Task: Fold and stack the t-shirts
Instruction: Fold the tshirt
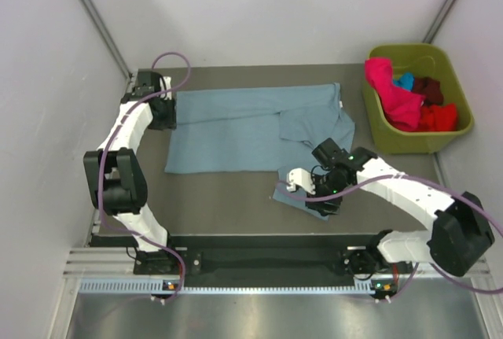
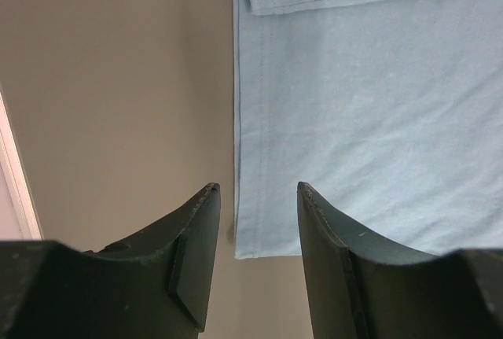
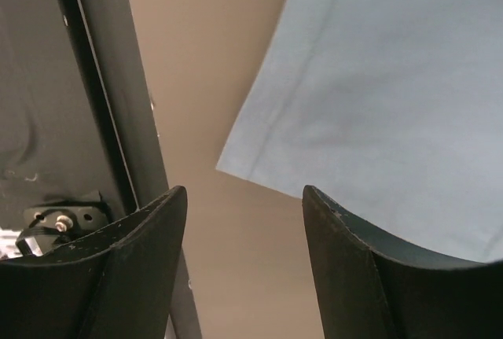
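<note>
Plain dusty grey-blue on the large t-shirt (image 1: 236, 130). Olive green on the plastic bin (image 1: 416, 143). Inside: bright pink tee (image 1: 393, 97), turquoise tee (image 1: 405, 81), dark maroon tee (image 1: 429, 87), red tee (image 1: 438, 117), all unpatterned. Grey-brown table (image 1: 220, 205), no markings.

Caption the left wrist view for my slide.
Open left gripper poised over a hem corner of the grey-blue t-shirt on the tan table.

Soft matt cloth grey-blue t-shirt (image 1: 236, 130) lies on the smooth matt table (image 1: 220, 205) beside a glossy plastic bin (image 1: 464, 111).
</note>
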Available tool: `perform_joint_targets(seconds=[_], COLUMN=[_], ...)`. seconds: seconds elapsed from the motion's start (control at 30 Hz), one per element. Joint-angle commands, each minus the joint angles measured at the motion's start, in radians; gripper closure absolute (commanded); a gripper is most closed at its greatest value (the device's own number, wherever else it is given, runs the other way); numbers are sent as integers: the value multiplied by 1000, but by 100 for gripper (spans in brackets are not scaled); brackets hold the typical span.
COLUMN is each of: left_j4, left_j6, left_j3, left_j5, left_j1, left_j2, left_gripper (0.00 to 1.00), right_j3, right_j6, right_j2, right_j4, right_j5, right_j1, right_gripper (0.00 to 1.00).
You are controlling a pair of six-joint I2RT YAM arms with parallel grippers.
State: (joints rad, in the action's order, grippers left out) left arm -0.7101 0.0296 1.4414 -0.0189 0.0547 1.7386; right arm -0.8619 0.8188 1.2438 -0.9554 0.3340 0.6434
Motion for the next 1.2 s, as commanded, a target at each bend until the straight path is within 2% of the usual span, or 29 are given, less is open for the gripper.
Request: perform_joint_targets(seconds=[0.0,0.23,1.0,1.1,1.17], left_j4=[17,20,26,21,18], left_j6=[7,4,-10,-8,-10], left_j3=[22,45,63,62,57], left_j5=[-13,-12,-9,-4,-6], left_j1=[5,13,22,27,28], left_j2=[-34,-8,32,30,32], left_gripper=[51,51,51,51,51], right_j3=[24,83,144,156,164], right_j6=[17,59,-7,-15,-24], right_j2=[40,62,171,175,178], right_j4=[18,53,171,193,210], right_j5=[-41,-84,-98,-113,-131], right_j1=[36,42,93,102,107], right_gripper=[39,41,43,45,52])
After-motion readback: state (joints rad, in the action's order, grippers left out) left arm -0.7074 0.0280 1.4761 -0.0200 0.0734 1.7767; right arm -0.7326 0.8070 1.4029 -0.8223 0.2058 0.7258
